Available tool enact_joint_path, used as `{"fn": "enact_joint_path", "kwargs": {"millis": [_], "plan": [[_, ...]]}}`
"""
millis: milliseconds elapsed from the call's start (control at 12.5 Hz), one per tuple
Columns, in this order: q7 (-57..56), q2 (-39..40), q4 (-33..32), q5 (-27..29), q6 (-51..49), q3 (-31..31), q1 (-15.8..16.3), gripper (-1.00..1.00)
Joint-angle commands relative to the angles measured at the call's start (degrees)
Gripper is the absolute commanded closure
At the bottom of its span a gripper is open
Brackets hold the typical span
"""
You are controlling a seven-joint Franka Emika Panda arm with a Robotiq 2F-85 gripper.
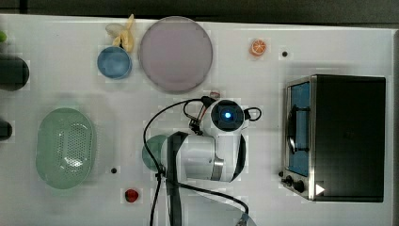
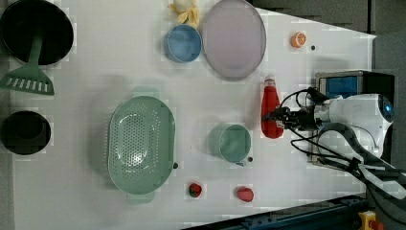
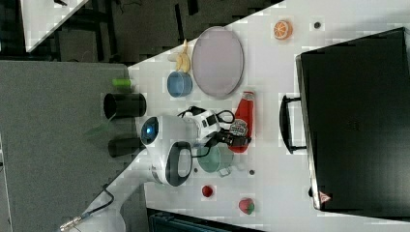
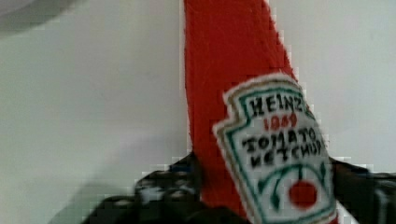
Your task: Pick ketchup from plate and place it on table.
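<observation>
The ketchup point(image 2: 270, 109) is off the plate point(image 2: 234, 38), on the white table point(image 2: 95, 57) just near the plate's rim. In the left view it is right of the green cup point(image 2: 231, 142). My gripper point(image 2: 280, 117) is around it; I cannot tell if I am squeezing.

The ketchup point(image 4: 233, 70) bottle's white, green-edged label point(image 4: 280, 149) reads "HEINZ" on top, a red number that looks like "1869" beneath it, then "TOMATO KETCHUP" in black, above a red tomato drawing.
</observation>
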Motion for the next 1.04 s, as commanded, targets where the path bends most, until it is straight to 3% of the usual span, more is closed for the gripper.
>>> {"fn": "enact_joint_path", "kwargs": {"millis": [80, 480, 1040], "plan": [[2.6, -2.2, 1.7, 0.4, 1.1, 0.2, -0.1, -1.0], [4.3, -9.8, 7.8, 0.4, -3.4, 0.7, 0.1, -1.0], [24.7, -14.6, 25.1, 0.4, -29.7, 1.9, 0.2, -1.0]]}}
